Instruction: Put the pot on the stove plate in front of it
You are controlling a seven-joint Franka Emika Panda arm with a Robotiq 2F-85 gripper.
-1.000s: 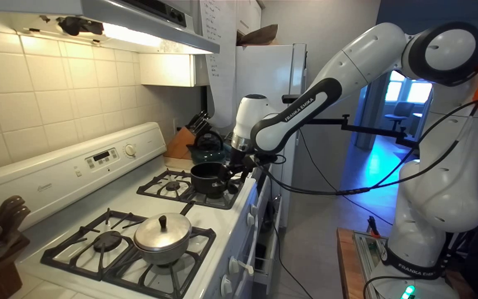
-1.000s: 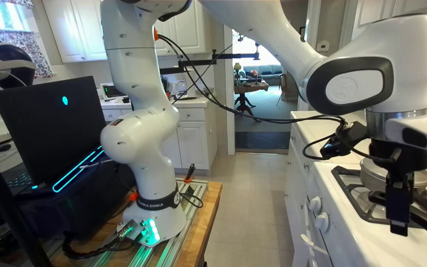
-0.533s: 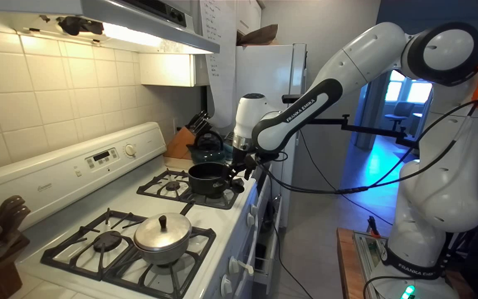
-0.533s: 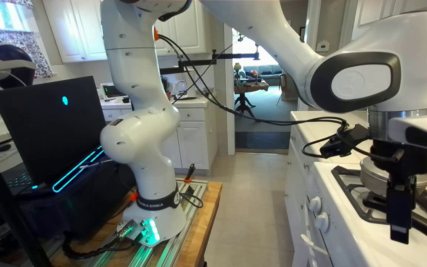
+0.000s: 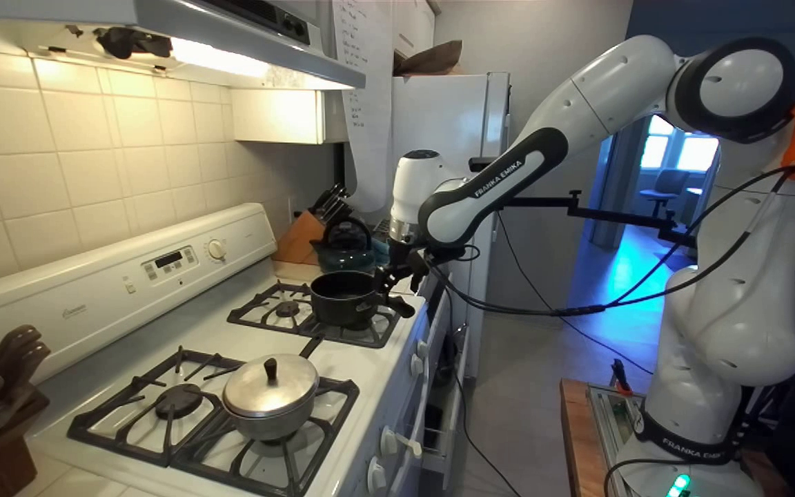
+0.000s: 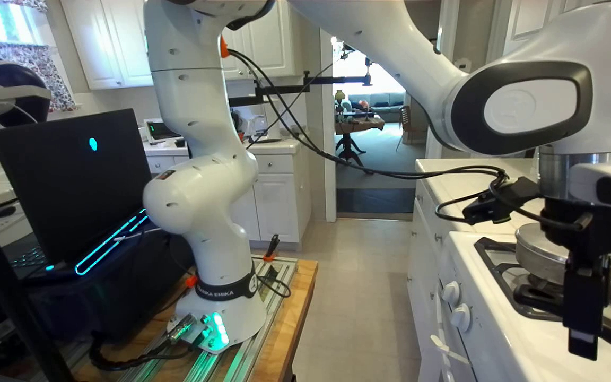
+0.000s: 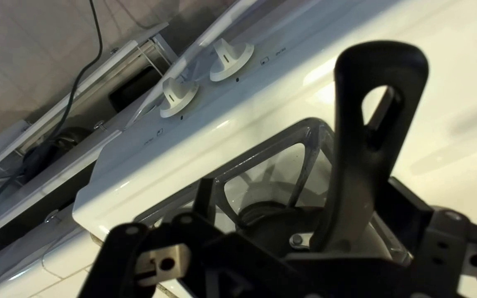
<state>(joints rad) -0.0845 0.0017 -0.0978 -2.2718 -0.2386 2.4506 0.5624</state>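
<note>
Jaws spread wide on either side of the handle [image 7: 358, 178] of the black pot [image 5: 342, 300], which is upright over the knob-side burner grate [image 7: 263, 153], contact with grate unclear.

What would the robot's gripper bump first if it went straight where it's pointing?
Probably the pot handle, which shows between its spread fingers. Depth is unclear, so the grate below might come first.
</note>
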